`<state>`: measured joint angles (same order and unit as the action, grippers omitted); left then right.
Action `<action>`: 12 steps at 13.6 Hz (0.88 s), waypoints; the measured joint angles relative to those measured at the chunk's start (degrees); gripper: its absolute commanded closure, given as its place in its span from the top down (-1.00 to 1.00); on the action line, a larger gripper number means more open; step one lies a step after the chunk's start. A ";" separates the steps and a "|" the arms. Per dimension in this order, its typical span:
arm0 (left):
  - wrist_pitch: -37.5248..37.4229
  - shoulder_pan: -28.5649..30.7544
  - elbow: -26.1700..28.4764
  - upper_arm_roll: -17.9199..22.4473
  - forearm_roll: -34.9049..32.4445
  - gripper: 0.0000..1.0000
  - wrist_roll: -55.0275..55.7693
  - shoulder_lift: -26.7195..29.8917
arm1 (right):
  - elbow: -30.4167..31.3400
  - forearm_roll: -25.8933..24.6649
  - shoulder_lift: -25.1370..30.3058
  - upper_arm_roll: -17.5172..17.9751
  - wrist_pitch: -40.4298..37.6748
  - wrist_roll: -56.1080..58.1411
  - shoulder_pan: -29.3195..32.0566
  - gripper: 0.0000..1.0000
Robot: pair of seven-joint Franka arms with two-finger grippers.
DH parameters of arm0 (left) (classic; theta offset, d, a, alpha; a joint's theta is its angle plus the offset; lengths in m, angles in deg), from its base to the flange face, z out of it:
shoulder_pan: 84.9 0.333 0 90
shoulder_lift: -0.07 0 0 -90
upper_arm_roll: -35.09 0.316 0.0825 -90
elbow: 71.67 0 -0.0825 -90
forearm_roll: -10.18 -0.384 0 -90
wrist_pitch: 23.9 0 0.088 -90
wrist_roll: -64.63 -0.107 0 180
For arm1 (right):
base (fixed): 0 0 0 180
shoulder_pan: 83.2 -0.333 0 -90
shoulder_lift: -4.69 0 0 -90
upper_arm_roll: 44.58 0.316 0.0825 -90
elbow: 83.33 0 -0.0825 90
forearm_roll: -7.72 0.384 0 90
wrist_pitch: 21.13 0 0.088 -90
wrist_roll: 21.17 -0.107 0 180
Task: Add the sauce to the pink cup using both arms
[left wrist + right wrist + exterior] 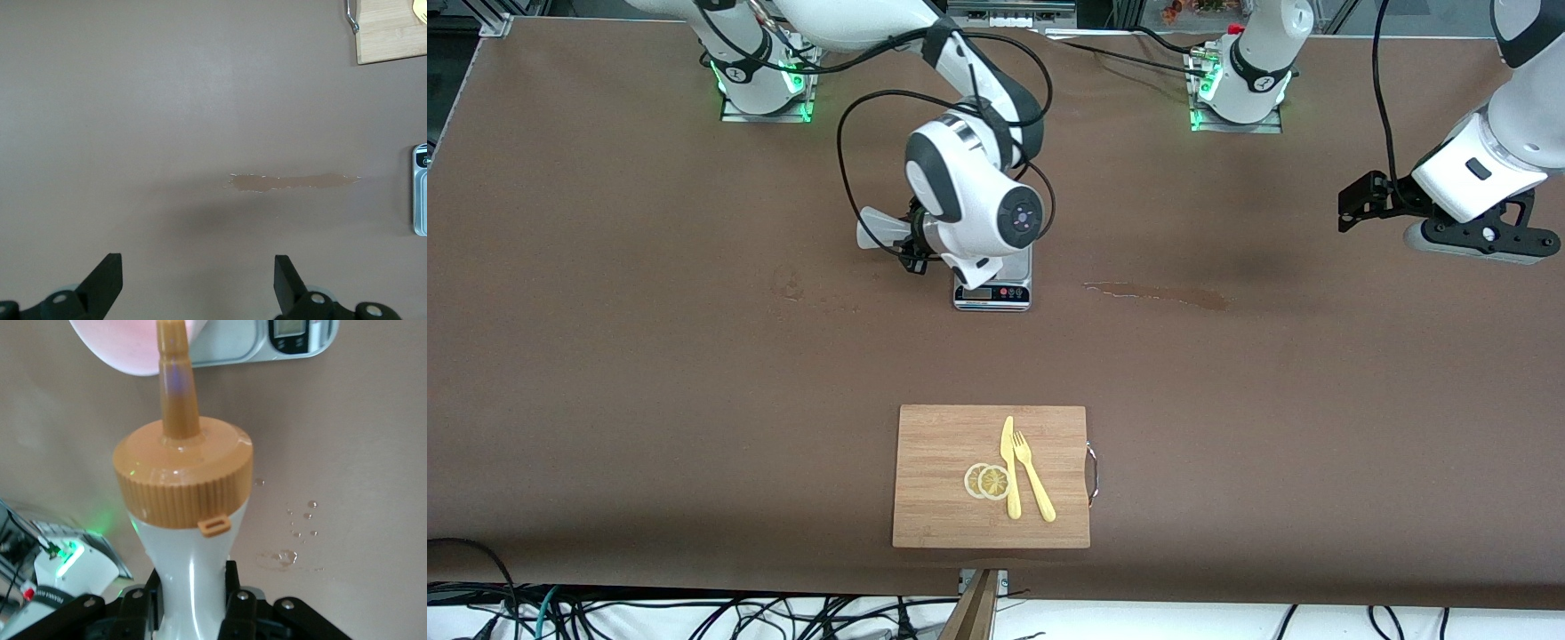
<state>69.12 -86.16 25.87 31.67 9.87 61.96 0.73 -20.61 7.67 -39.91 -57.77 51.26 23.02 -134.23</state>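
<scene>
1. One brown worktop (pixel 605 356), carrying a pale smeared streak (pixel 1156 294) toward the left arm's end and a few water drops (pixel 287 557) near the scale.
2. Two white arms: right arm (pixel 960 178) bent over the scale, left arm (pixel 1507 133) waiting over the worktop at its own end.
3. Wooden cutting board (pixel 943 480) lying nearer the front camera than the scale, holding a yellow knife (pixel 1009 467), a yellow fork (pixel 1034 484) and two lemon slices (pixel 987 481).
4. Grey kitchen scale (pixel 993 292) under the right wrist.
5. Left gripper (pixel 198 280) hovering over bare worktop, fingers (pixel 107 273) wide apart, holding nothing.
6. Right gripper (pixel 193 597) with fingers (pixel 237 600) clamped on the sauce bottle (pixel 190 587), tilted, orange nozzle cap (pixel 181 473) pointing at the pink cup (pixel 127 343) on the scale.
</scene>
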 measured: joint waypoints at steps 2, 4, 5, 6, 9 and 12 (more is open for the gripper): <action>-0.38 0.00 0.00 -0.03 0.04 1.00 0.00 -0.02 | 2.97 3.30 3.48 -0.11 3.17 0.12 2.56 -0.73; -2.22 -0.03 -0.02 -0.22 0.75 1.00 0.00 -0.08 | 7.63 7.19 7.98 -0.15 6.81 1.03 5.67 -0.73; -3.58 -0.12 -0.02 -0.39 1.05 1.00 0.00 -0.26 | 9.92 9.15 10.14 -0.15 8.50 1.96 7.16 -0.73; -5.01 -0.29 -0.02 -0.63 1.18 1.00 0.00 -0.59 | 12.06 11.04 12.25 -0.15 9.98 3.29 8.63 -0.73; -6.68 -0.61 -0.02 -2.96 1.89 1.00 0.00 -1.51 | 16.87 16.39 17.53 -0.15 12.95 8.24 13.45 -0.73; -7.38 -0.77 0.18 -6.82 5.94 1.00 0.84 -2.03 | 20.20 21.42 21.22 -0.23 15.30 15.94 19.94 -0.73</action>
<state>61.74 -86.92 26.05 24.85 15.81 62.80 -1.30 -0.41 29.09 -18.69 -58.00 66.56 38.96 -114.29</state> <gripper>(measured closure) 0.000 0.630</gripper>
